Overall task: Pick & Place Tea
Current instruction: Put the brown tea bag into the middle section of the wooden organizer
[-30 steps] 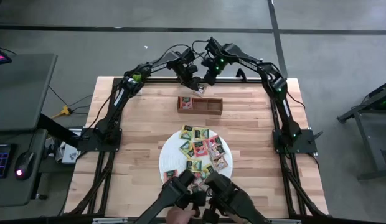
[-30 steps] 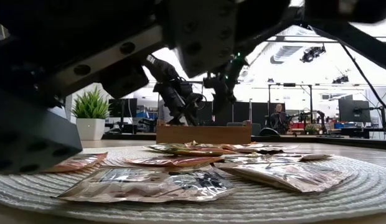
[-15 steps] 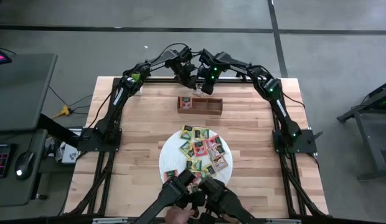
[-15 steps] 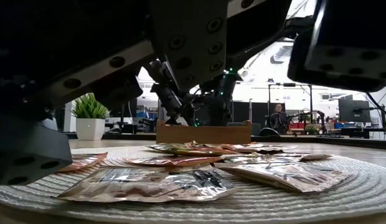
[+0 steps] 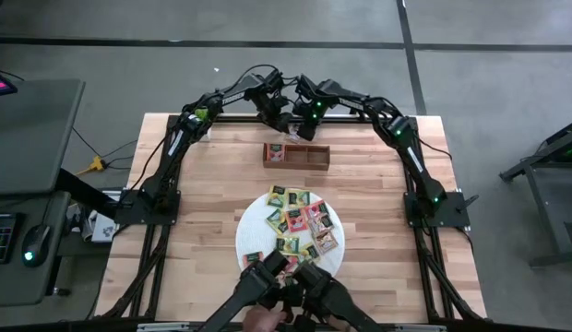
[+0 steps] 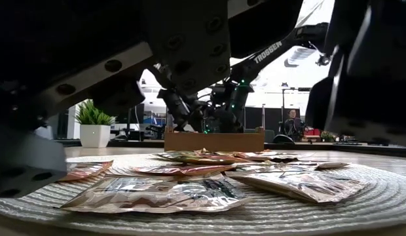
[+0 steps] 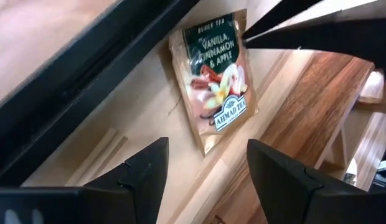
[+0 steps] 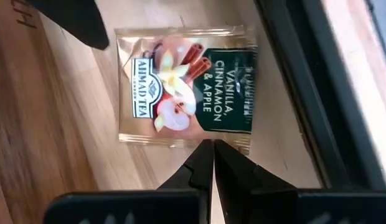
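A tea packet marked vanilla, cinnamon and apple, with a dark green top and a pink picture, sits face up over the strip of table behind the brown wooden tray. My right gripper is shut, empty, at its edge. My left gripper is open right beside it, above the packet, touching nothing. Both grippers hover at the table's far edge. A red packet lies in the tray's left compartment. Several more packets lie flat on the round white mat. My right gripper reaches the tea packet at the middle of one side edge, only with the fingers' free ends. The fingers come down at it slanting from the table's right. The packet lies roughly flat, face up. Whether it rests on the wood below, I cannot tell.
A dark rail runs along the table's far edge close behind the packet. The tray's far wall is just on its near side. Part of another dark rig overhangs the near edge. Bare wood lies left and right of the mat.
My right gripper has come down and a little toward the tray, staying beside my left gripper behind the tray's left end. My left gripper has barely shifted.
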`<state>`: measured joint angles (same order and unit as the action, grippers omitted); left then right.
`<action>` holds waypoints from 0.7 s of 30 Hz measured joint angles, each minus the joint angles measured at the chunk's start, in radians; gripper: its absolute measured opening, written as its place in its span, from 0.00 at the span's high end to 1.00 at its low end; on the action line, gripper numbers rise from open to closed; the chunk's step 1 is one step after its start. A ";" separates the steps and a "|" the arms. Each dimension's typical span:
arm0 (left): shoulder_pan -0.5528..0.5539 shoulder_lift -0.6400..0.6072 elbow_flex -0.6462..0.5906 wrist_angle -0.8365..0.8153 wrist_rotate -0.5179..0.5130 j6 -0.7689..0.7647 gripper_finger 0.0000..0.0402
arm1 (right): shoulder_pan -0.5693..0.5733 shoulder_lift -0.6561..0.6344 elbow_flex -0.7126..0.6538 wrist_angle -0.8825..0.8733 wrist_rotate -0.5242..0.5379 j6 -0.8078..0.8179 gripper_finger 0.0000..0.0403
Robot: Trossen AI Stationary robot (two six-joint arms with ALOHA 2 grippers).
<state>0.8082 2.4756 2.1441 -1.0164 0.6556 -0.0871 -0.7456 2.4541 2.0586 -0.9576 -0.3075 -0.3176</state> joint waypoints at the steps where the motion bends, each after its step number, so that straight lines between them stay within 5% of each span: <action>1: 0.000 0.000 0.000 -0.006 -0.003 0.003 0.47 | 0.000 0.002 0.000 0.000 0.000 0.000 0.97; 21: 0.000 0.000 0.000 -0.012 0.008 0.059 0.47 | 0.005 0.005 0.000 0.051 -0.060 -0.024 0.97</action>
<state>0.8078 2.4752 2.1441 -1.0283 0.6635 -0.0281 -0.7406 2.4596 2.0586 -0.9070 -0.3678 -0.3415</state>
